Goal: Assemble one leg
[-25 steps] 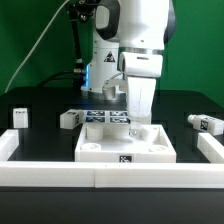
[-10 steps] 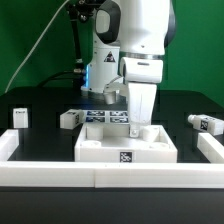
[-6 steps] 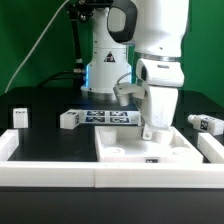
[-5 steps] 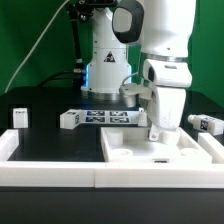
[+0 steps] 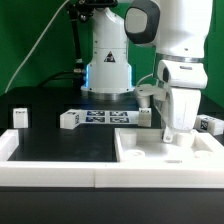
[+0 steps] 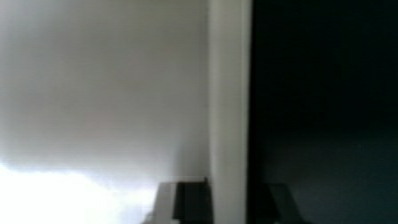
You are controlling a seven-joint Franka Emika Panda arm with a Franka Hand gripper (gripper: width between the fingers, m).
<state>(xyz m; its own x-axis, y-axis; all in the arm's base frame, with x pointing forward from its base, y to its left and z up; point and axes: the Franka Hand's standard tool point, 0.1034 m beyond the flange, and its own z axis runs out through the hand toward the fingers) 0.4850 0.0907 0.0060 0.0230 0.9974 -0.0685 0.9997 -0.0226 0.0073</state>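
My gripper [image 5: 170,133] points down at the exterior view's right, shut on the raised edge of the large flat white square part [image 5: 140,150] with corner holes. In the wrist view the gripper [image 6: 228,205] has that part's white edge [image 6: 228,100] between its two dark fingers [image 6: 185,205]. That part lies flat on the black table in the front right corner. Small white legs with marker tags lie loose: one [image 5: 68,119] at centre left, one [image 5: 16,117] at far left, one [image 5: 208,124] at far right behind the gripper. None is held.
The marker board [image 5: 105,117] lies behind the square part, in front of the robot base [image 5: 108,70]. A low white wall [image 5: 55,171] runs along the table's front, with side pieces at the left [image 5: 7,146] and right.
The gripper has slid to the exterior view's right, dragging the white square part with it from the front middle into the front right corner. The loose legs have not moved.
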